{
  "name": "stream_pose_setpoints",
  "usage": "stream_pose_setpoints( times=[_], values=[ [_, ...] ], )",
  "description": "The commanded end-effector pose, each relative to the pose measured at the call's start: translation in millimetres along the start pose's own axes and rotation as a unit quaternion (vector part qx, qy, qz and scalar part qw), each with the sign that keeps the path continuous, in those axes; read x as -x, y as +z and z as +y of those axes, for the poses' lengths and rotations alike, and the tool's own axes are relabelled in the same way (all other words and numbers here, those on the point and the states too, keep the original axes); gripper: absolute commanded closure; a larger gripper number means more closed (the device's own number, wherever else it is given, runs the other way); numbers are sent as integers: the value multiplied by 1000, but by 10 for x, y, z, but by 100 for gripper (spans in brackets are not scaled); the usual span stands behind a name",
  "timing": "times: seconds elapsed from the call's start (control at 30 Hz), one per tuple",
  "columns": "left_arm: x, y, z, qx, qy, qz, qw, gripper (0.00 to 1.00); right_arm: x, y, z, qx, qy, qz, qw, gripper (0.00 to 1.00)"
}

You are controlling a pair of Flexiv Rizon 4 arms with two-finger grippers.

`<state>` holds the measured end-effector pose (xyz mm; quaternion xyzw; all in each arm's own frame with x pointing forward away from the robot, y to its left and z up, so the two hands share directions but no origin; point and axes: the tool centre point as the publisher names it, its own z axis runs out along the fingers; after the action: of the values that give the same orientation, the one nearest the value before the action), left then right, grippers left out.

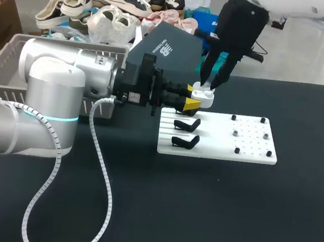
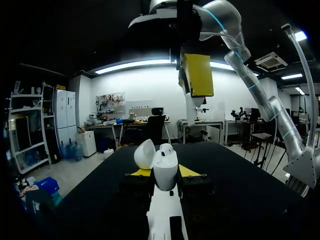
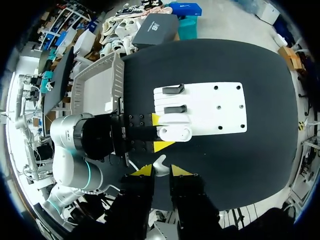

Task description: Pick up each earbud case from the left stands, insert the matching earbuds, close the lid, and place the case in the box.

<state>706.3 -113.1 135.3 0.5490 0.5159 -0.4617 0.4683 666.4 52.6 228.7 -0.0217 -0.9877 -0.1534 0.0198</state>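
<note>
My left gripper (image 1: 193, 101) is shut on a white earbud case (image 1: 203, 96), held level just off the white stand board's (image 1: 236, 144) back left corner. In the left wrist view the case (image 2: 165, 172) sits between the yellow tips with its lid (image 2: 145, 154) open. My right gripper (image 1: 209, 85) hangs straight above the case. In its own wrist view the right gripper (image 3: 161, 170) is shut on a small white earbud (image 3: 160, 166), over the case (image 3: 175, 133). Two black stands (image 1: 185, 132) on the board carry nothing.
A grey plastic basket (image 1: 2, 64) sits at the table's back left, behind my left arm. A dark grey box (image 1: 171, 48) stands behind the board. Small black pegs (image 1: 250, 134) dot the board's right half.
</note>
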Motion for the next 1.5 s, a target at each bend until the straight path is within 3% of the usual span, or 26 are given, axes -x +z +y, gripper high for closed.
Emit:
stream_pose_setpoints(
  times=[0.03,0.3,0.53,0.87,1.5],
  values=[
    [-3,-1,-9,2,1,-1,1000,100,-6,-2,-1,23,-20,-35,999,100],
    [-3,-1,-9,2,1,-1,1000,100,72,82,20,12,-65,-13,998,100],
    [-3,-1,-9,2,1,-1,1000,100,93,112,55,4,-69,-18,997,100],
    [-3,-1,-9,2,1,-1,1000,100,160,191,10,-5,-14,-3,1000,100],
    [-3,-1,-9,2,1,-1,1000,100,214,302,18,-22,-4,-9,1000,100]
  ],
)
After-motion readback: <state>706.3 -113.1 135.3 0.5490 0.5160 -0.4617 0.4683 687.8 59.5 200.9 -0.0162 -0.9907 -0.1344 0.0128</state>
